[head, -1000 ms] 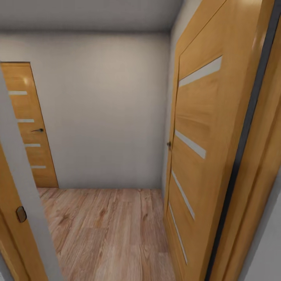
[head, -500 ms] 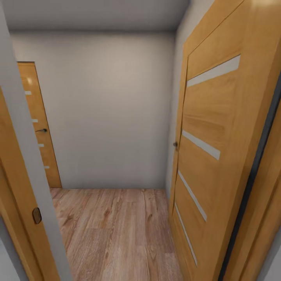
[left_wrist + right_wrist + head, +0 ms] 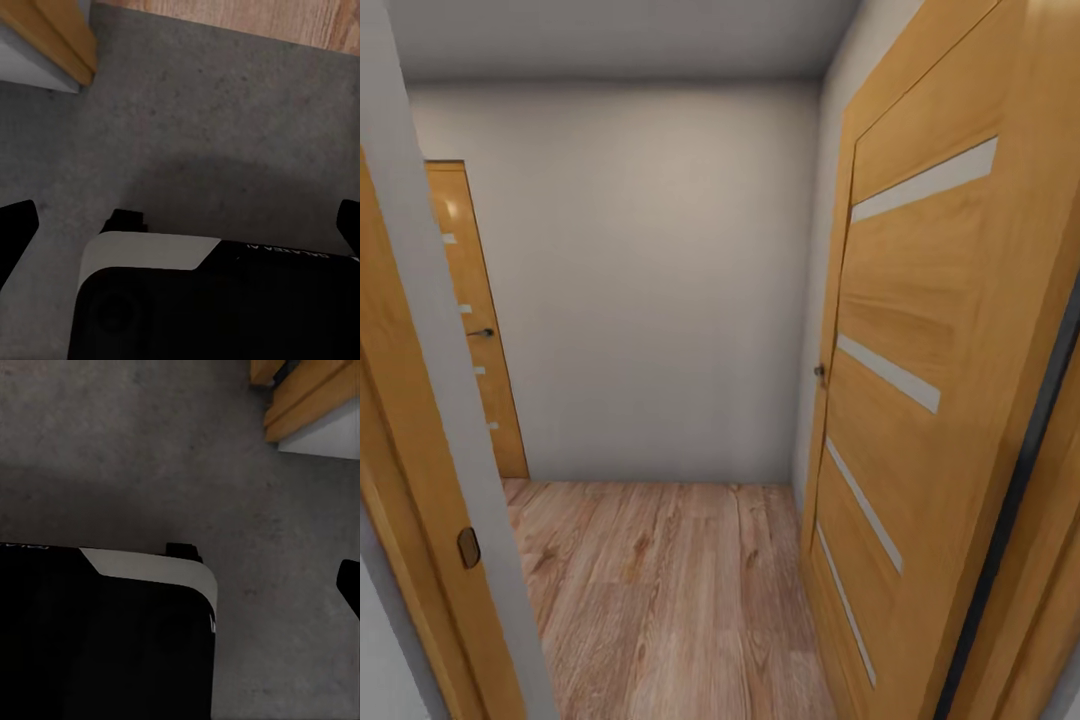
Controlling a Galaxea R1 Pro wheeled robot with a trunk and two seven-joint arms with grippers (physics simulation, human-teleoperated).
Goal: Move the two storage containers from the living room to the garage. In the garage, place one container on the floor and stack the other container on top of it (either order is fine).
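- Containers are not to be seen in these frames; neither hand carries one, so the step in hand looks like travel, judged to be on the way to fetch a bin from the living room.
- Left hand (image 3: 180,225): its two dark fingertips (image 3: 16,229) sit at opposite edges of the left wrist frame, spread wide with nothing between them, above the robot's own black-and-white base (image 3: 157,251).
- Right hand: one dark fingertip (image 3: 349,585) shows at the right edge of the right wrist frame; I cannot tell whether this hand is spread or closed.
- Both wrist cameras look down on grey concrete floor (image 3: 112,442), which meets wood planks (image 3: 247,19) at the upper edge of the left wrist frame, beside a door frame (image 3: 64,34).
- Ahead lies a small hallway: wood-plank floor (image 3: 660,600), pale end wall (image 3: 650,280), an open wooden door (image 3: 920,380) at right, a closed door (image 3: 475,320) at left.
- Next move calls for rolling straight through, clear of both door jambs.
- Compared with a second ago, the whole head picture has shifted, so the camera has moved: the left jamb (image 3: 440,400) covers more of the closed door.
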